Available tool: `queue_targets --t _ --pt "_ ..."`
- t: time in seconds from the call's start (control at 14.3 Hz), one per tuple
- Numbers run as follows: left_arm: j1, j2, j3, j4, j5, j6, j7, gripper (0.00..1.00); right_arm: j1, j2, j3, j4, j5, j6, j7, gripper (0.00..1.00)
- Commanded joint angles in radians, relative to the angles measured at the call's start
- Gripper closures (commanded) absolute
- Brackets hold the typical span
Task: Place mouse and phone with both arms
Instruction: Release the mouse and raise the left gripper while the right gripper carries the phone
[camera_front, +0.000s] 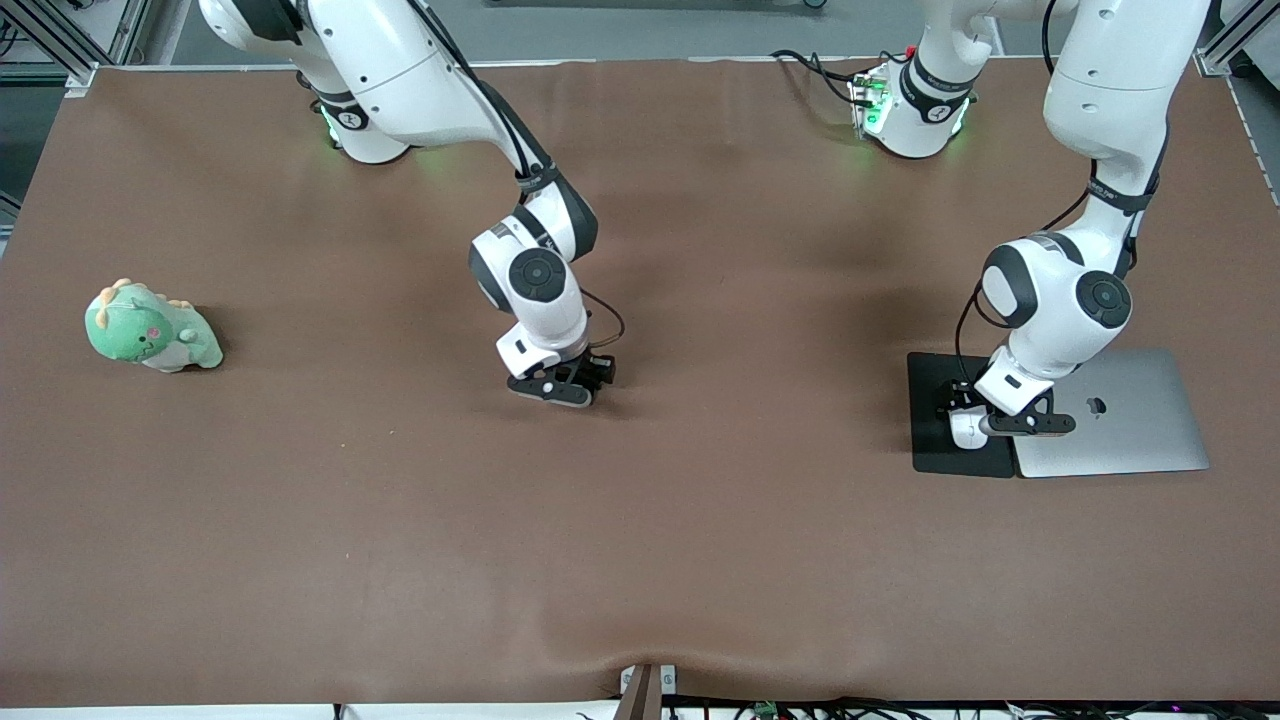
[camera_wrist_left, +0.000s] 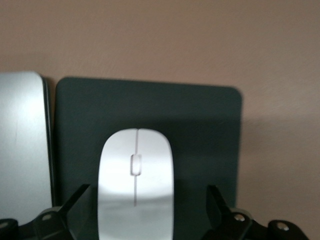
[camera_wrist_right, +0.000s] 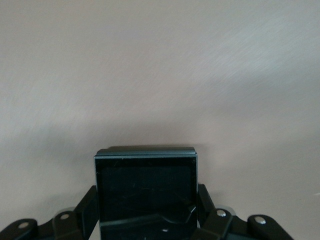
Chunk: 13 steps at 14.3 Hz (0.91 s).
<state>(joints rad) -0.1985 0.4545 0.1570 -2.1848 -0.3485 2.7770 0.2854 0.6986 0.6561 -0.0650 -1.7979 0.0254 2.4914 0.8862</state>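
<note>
A robotics lab: two white arms bolted to a brown-covered counter, aluminium framing at its corners, cables along the edge.

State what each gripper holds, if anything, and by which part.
Right gripper clamps the phone by its two side edges. Left gripper is open astride the mouse on the pad, holding nothing.
</note>
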Motion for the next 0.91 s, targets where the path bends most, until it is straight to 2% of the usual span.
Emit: queue_targets --t 0.0,0.14,0.42,0.7,0.84 --pt "-0.009 -0.046 0.007 0.07 -0.015 -0.164 -0.002 0.0 -0.098 -0.143 0.007 0.018 -0.001 -0.187 -0.009 1.0" --pt "-0.004 -0.056 0.012 0.146 0.009 -0.279 0.001 0.0 -0.177 -0.211 0.004 0.051 -0.002 -0.317 -0.103 1.0" --pt "0.017 -0.141 0.013 0.232 0.106 -0.452 0.001 0.0 -0.377 -0.321 -0.002 0.068 -0.002 -0.509 -0.422 1.0" --pt "0.056 -0.238 0.004 0.435 0.238 -0.822 -0.047 0.0 -0.572 -0.386 -0.002 0.058 -0.001 -0.629 -0.669 1.0" --pt "0.059 -0.267 -0.026 0.557 0.281 -1.032 -0.109 0.0 -0.625 -0.41 -0.004 0.031 -0.001 -0.654 -0.733 1.0"
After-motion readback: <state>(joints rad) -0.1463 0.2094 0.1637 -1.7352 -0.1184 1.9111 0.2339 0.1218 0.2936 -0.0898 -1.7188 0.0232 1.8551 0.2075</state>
